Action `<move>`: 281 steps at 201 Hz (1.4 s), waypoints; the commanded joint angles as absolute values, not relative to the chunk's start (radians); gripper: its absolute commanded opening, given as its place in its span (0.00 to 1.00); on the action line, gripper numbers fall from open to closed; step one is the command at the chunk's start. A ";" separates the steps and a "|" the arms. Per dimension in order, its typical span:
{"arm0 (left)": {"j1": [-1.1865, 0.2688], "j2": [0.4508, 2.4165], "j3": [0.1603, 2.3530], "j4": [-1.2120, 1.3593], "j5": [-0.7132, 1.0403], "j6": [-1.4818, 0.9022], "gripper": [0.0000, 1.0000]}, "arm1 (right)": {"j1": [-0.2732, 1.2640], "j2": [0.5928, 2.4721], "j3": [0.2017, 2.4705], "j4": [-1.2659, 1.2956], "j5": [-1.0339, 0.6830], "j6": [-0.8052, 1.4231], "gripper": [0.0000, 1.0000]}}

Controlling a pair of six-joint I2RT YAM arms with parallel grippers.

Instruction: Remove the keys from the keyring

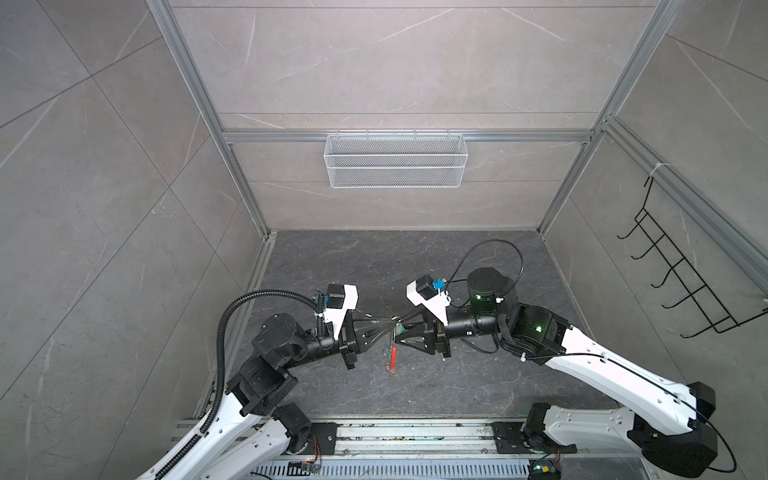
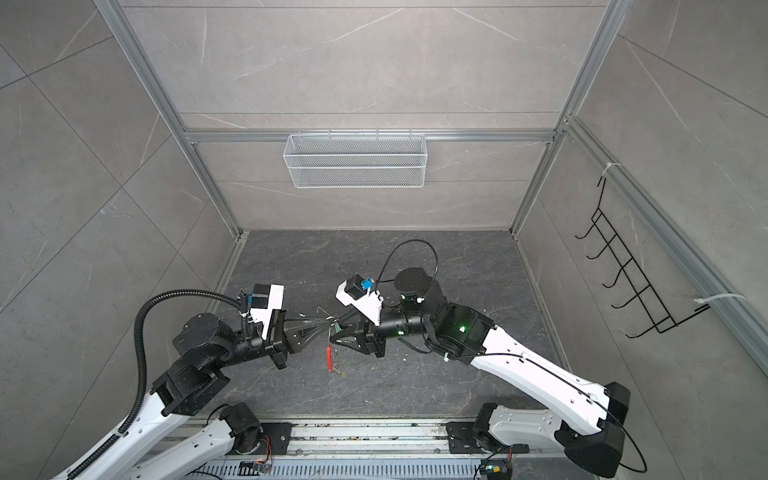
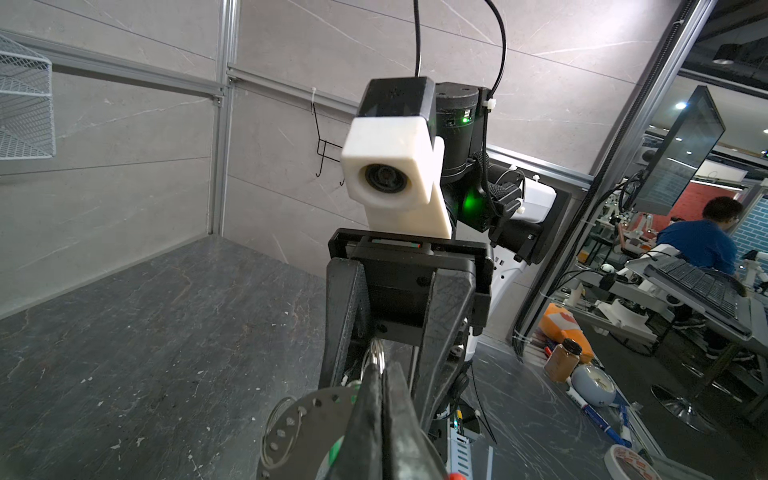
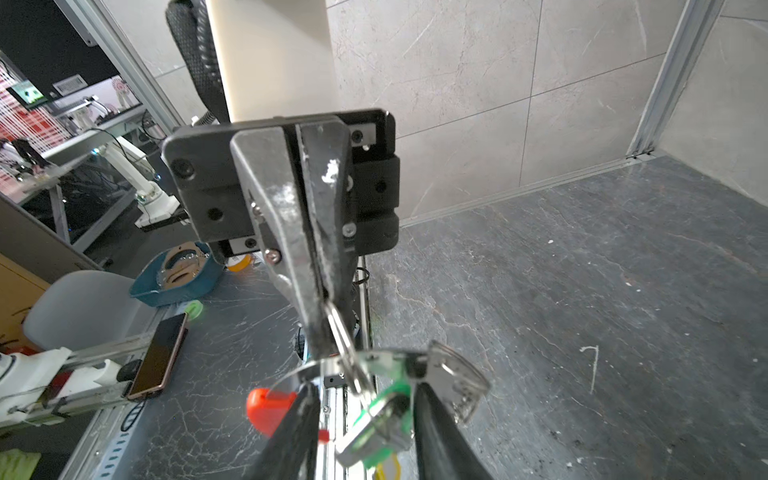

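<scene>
Left gripper point(image 4: 326, 297), pressed together, pinched the keyring point(image 4: 347, 349) at its silver coil, where both grippers met; its red sleeve point(image 1: 392, 356) dangled from it. Right gripper point(image 4: 363, 399) stood spread around the green key point(image 4: 382, 419), not clearly clamping it; the yellow key point(image 4: 388, 470) peeked beside it. Step, I judged: seizing the green key. Next called for a firm pinch, then working it off while left held steady.

Finding: no text, brand, number or sign is legible in any view. Noted past the left gripper point(image 3: 381, 374), outside the cell frame:
- monitor point(image 3: 681, 153): screen content too small to read.
- tape roll point(image 3: 629, 459): red print, blurred.
- marker pen point(image 3: 600, 419): blue label, unreadable.
</scene>
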State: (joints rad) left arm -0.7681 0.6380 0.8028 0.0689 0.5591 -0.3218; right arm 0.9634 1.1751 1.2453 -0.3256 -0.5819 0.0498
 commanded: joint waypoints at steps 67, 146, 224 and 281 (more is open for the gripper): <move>-0.767 0.599 0.761 0.220 0.454 -0.370 0.00 | 1.019 1.202 1.283 -0.369 -0.480 0.006 0.00; -0.768 0.619 0.701 0.345 0.417 -0.406 0.00 | 1.092 1.264 1.294 -0.362 -0.476 -0.014 0.00; -0.767 0.583 0.729 0.224 0.459 -0.351 0.00 | 1.091 1.166 1.286 -0.451 -0.353 -0.017 0.43; -0.768 0.590 0.733 0.223 0.487 -0.345 0.00 | 0.924 1.047 1.234 -0.357 -0.481 0.072 0.55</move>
State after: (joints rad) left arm -0.7696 0.5888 0.6899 0.1936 0.4732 -0.3725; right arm 1.0077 1.0798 1.2610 -0.4351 -0.3664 0.0002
